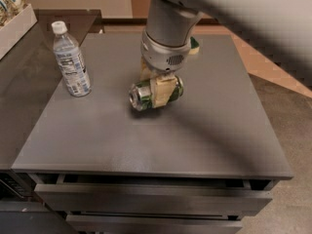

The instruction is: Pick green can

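Because probably light, thin-walled and slick, best taken mid-barrel, clear of silver ends; pinched just so by gripper (157,84), green can (142,94) sideways just above middle of tabletop (97,135), apart from water bottle (73,65).

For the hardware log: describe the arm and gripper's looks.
Arm: smooth, pale grey, thick tube. Wrist: grey cylinder with a small perforated grille. Gripper, at the green can just above the table: two flat cream-coloured fingers. No cables visible.
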`<action>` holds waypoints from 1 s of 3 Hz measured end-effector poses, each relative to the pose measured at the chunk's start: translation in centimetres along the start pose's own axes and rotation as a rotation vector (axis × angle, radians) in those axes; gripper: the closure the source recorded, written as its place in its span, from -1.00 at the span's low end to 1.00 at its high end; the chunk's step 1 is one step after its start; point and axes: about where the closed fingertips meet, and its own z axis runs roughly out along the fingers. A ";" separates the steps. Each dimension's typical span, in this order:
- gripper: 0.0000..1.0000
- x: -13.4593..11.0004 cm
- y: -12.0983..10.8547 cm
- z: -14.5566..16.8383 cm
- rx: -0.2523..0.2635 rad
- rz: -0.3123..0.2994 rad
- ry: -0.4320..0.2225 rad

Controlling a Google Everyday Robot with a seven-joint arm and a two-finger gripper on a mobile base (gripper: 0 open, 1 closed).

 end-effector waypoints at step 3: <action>1.00 -1.3 -0.1 -8.3 0.148 -0.069 -0.033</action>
